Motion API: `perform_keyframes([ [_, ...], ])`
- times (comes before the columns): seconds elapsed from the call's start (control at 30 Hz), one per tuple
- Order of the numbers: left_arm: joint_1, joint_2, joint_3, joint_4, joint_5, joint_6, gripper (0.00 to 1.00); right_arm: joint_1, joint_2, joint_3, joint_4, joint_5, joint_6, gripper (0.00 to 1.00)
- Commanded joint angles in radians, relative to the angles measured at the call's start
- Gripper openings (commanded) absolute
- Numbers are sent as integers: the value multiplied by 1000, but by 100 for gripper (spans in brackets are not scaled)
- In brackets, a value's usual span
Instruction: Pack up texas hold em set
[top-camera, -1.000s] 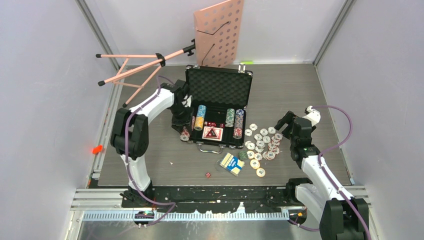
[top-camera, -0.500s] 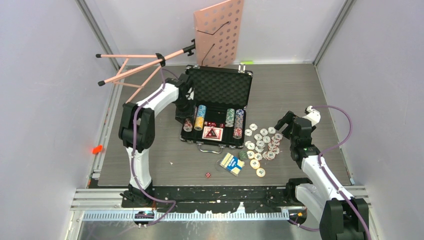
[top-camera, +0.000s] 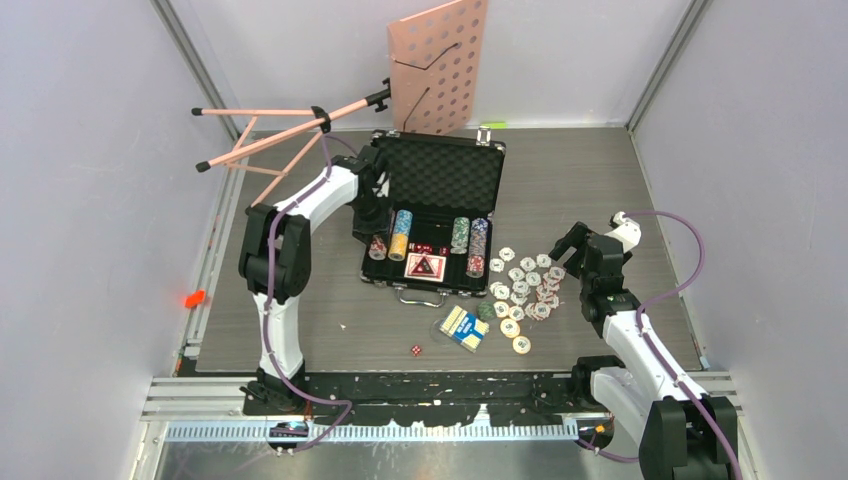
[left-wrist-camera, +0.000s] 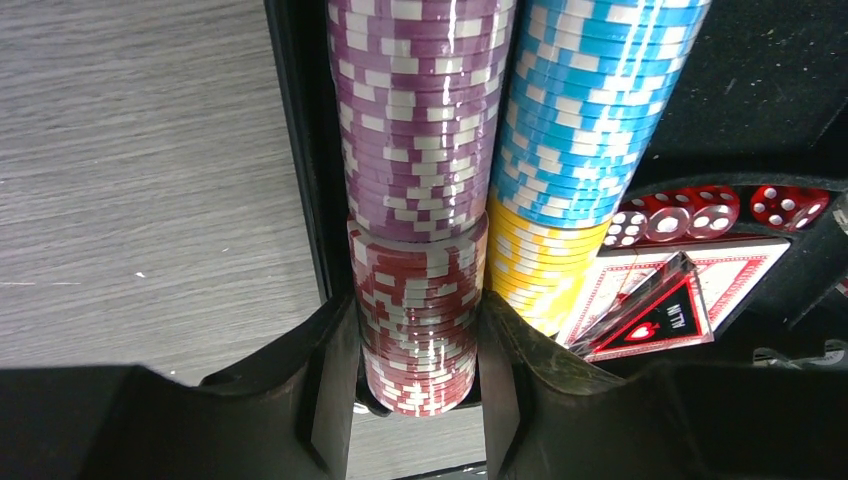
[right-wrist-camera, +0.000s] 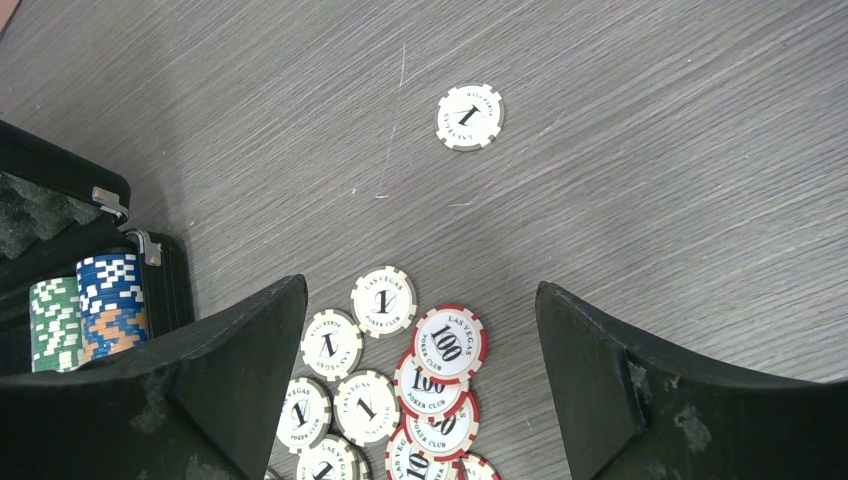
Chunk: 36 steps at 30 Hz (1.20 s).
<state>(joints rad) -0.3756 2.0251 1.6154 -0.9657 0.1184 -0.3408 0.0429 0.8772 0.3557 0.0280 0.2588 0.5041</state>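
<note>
Pack-up approx halfway, I'd say. Case open at centre of top view, chip rows slotted L and R, dice in the middle tray. Left gripper part-closed, pads snug on both sides of the dark-red chip stack, seating it in the far-left slot below the purple stack. Right gripper gaping wide, holding nothing, hovering over the loose chips at right-centre. Still to go: that scatter, card deck and 1 red die at lower centre, then lid down. Vs 1 s ago: left arm swung from the case's lower-left corner up and in w/ the stack; right arm hasn't budged.
</note>
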Motion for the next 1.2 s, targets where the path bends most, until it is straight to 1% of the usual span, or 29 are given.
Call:
perform_keyframes([
  [0.0, 6, -42, 3, 151, 40, -14, 25, 1, -1, 44, 21, -3, -2, 90],
  [0.07, 6, -82, -41, 177, 48, -16, 40, 1, -1, 43, 21, -3, -2, 90],
  [0.1, 6, -102, -60, 186, 49, -18, 45, 1, -2, 44, 21, -4, -2, 90],
  [0.17, 6, -133, -89, 190, 50, -19, 51, 1, -1, 44, 21, -3, -2, 90],
  [0.27, 6, -179, -115, 178, 51, -21, 55, 1, -1, 43, 21, -4, -3, 90],
  [0.3, 6, -195, -128, 181, 51, -24, 57, 1, -1, 43, 21, -3, -3, 90],
  [0.37, 6, -234, -160, 197, 74, -32, 76, 2, -2, 44, 21, -4, -2, 91],
  [0.4, 6, -255, -180, 210, 84, -38, 82, 1, -2, 43, 20, -5, -2, 91],
  [0.43, 6, -275, -202, 219, 87, -46, 83, 0, -2, 43, 20, -4, -2, 91],
  [0.57, 6, -368, -293, 265, 47, -72, 80, 0, 1, 46, 20, -6, -4, 90],
  [0.7, 7, -474, -431, 356, -1, -99, 72, 1, -1, 43, 20, -8, -5, 90],
  [0.83, 9, -588, -588, 454, 1, -110, 69, 1, -12, 36, 26, -37, -4, 89],
  [0.9, 15, -632, -655, 500, 11, -116, 68, 1, -18, 27, 42, -83, 7, 87],
  [0.93, 20, -656, -683, 517, 16, -119, 67, 0, -25, 32, 33, -114, 15, 83],
  [1.03, 33, -718, -783, 588, 23, -144, 64, 4, -50, 90, -110, -137, 54, 79],
  [1.17, 41, -761, -861, 691, 31, -180, 60, 10, -74, 141, -247, -257, 74, 74],
])
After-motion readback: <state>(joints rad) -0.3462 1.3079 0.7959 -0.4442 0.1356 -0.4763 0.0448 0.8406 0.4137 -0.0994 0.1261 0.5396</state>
